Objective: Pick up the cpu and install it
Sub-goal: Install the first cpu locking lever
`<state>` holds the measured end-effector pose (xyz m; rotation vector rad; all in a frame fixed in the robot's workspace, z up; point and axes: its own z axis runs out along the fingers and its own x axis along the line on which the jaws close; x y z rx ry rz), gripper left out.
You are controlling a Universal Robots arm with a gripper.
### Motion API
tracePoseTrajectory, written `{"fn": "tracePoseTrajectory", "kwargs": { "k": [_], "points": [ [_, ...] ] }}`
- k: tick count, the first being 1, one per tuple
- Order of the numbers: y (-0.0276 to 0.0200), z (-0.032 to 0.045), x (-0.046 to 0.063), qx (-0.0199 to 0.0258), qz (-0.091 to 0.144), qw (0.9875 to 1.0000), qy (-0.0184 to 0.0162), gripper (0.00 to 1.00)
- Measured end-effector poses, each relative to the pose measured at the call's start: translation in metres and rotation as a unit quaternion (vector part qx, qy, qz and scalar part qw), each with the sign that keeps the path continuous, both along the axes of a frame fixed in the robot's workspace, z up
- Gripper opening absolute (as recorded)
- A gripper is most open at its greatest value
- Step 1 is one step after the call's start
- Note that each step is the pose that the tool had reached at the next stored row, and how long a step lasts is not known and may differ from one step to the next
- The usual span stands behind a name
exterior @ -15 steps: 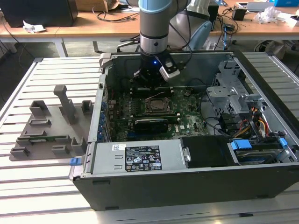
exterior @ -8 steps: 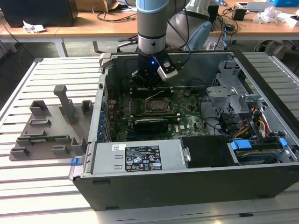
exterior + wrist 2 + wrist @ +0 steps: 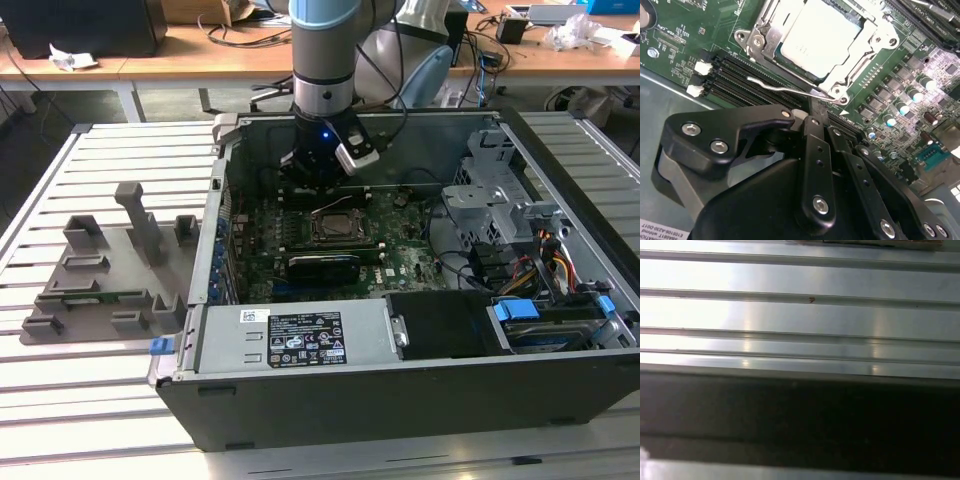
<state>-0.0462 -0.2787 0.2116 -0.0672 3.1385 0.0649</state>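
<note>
Exterior view: my arm reaches down into the open case [image 3: 420,400] on the slatted table [image 3: 90,400]; my hand [image 3: 318,170] hangs just behind the socket [image 3: 335,226]. Second wrist view: the cpu [image 3: 820,37] lies seated in the socket's metal frame [image 3: 867,50], its lever [image 3: 785,89] unlatched beside the memory slots [image 3: 735,75]. My hand's fingers [image 3: 812,150] are together, holding nothing. A grey fixture [image 3: 115,270] stands at the exterior view's left.

cpu [image 3: 819,37]: we see a pale, matt metal top, smooth.
socket frame [image 3: 867,47]: bright bare metal, glossy.
gripper [image 3: 812,132]: matt black links, shiny screw heads.
motherboard [image 3: 687,30]: green, semi-gloss board.
slatted table [image 3: 800,315]: brushed, reflective metal.
fixture [image 3: 110,275]: matt grey plastic.
</note>
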Motion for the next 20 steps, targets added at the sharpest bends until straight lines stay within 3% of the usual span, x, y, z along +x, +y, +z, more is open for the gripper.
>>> {"fn": "tracePoseTrajectory", "kwargs": {
  "k": [11, 20],
  "points": [
    [-0.0004, -0.0025, 0.015, 0.0000, 0.000, 1.0000, 0.0013, 0.11],
    [0.0020, -0.0047, 0.037, -0.0001, 0.000, 1.0000, 0.0031, 0.11]
  ]
}}
